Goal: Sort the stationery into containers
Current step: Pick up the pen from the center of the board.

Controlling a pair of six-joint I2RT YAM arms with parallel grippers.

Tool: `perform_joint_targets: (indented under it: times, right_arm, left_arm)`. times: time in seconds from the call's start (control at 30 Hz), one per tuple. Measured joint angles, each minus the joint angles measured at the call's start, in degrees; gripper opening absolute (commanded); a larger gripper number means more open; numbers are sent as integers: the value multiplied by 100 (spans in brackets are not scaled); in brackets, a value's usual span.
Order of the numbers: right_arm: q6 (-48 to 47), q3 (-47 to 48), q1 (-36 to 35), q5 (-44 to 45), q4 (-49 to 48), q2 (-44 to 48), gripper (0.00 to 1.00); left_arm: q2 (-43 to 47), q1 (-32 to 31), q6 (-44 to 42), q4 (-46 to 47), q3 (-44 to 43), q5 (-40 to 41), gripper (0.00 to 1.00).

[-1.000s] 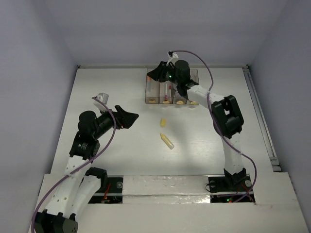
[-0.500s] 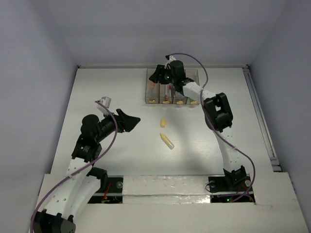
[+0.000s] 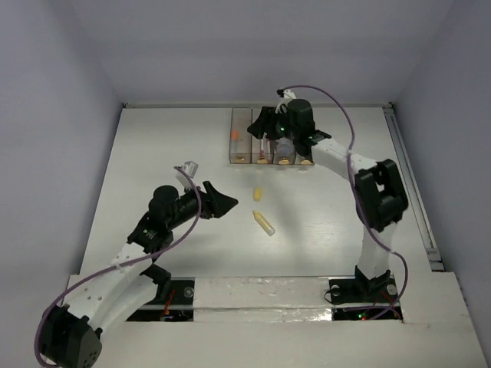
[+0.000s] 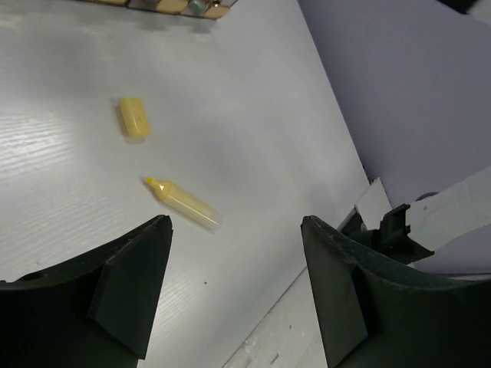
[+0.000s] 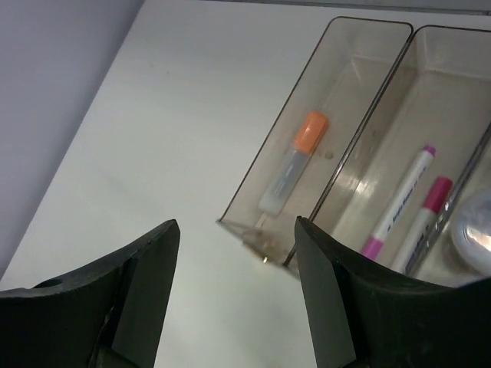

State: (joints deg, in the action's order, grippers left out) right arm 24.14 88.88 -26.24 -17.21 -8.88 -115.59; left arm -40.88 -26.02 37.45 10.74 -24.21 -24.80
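The containers are four translucent bins in a row at the back of the table. An orange-capped marker lies in the leftmost bin. Two pink markers lie in the second bin, and a pale round roll shows at the view's right edge. A yellow marker and its yellow cap lie apart on the table; both also show in the left wrist view, the marker and the cap. My left gripper is open and empty, left of the yellow marker. My right gripper is open and empty above the left bins.
The enclosure's walls close in the table on the left, back and right. A raised rail runs along the table's right edge. A white front ledge holds both arm bases; its edge shows in the left wrist view.
My left gripper has moved right and forward toward the yellow marker. My right arm's wrist and elbow have swung to the right, its gripper staying over the left bins.
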Motion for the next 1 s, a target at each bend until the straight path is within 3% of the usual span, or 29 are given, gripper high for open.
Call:
perform_joint_targets:
  times: [0.2,0.47,0.8,1.0]
  right_arm:
    - [-33,-1856,0,9,-332,1749,66]
    - [-160,-3425,0,372,289,2999,64]
    - [-232,-4251,0,675,841,5145,63]
    - [-234,-4618,0,671,931,5578,63]
  left_arm:
    - [-761,-1139,166,199,20,822,54]
    - [-2282,-2828,407,120,-452,2299,54]
    - [-3840,-3171,505,0,-1220,3233,58]
    - [-4555,-3174,422,-249,-1827,3488,58]
